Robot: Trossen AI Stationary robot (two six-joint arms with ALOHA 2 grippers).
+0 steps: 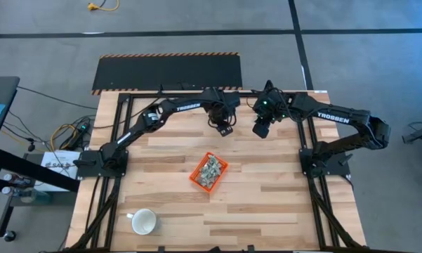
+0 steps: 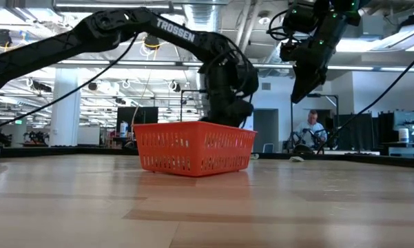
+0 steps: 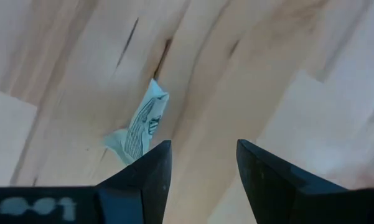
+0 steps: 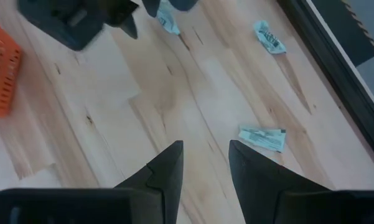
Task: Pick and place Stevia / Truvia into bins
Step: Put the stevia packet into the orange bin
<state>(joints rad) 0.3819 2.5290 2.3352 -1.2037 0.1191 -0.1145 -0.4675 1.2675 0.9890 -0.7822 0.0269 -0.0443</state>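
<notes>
Near the far edge of the wooden desk [image 1: 267, 204], the left end effector [image 1: 225, 128] hangs low over the boards with its two fingers spread apart and nothing between them. Its wrist view shows one crumpled pale green sachet [image 3: 140, 127] lying flat on the wood just beside the tip of one finger [image 3: 150, 171], outside the gap. The right end effector [image 1: 261, 129] sits close by, raised higher above the desk, its fingers also parted and empty. From the right wrist view, three loose sachets lie on the boards: one [image 4: 262, 137] just ahead of the right fingers, another [image 4: 269, 37] nearer the desk's dark back rail, and a third [image 4: 168, 20] under the left arm's tip. The orange bin [image 1: 208, 172] stands at the middle of the desk, turned at an angle, already holding a heap of sachets [image 1: 211, 169], well apart from both end effectors. A white mug [image 1: 144, 222] stands upright near the front left corner.
</notes>
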